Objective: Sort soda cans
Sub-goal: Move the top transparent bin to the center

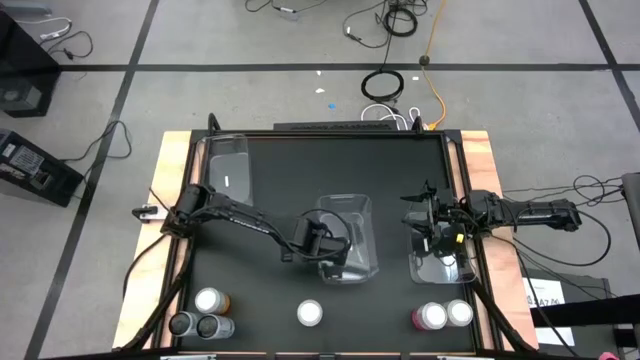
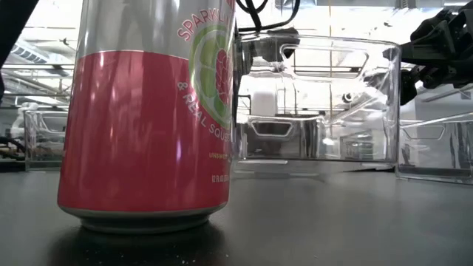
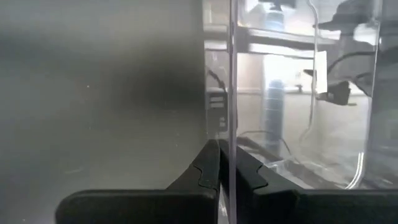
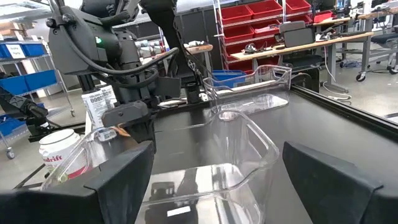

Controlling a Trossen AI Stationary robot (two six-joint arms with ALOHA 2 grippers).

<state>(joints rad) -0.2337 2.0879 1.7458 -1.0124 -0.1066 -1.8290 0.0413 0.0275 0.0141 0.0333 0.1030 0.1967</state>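
Left gripper point(image 1: 332, 262) pinched shut on middle clear bin's wall point(image 1: 362, 215); right gripper point(image 1: 437, 243) spread wide, empty, above right bin point(image 1: 465, 272). Six soda cans point(image 1: 310, 313) stand along near table edge

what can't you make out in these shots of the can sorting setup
- Low view: the red-pink can fills the near frame, its top cut off by the edge, hiding the other cans.
- Left wrist view: one side of the clear bin wall is a grey blur.
- High view: the can labels are too small to read.
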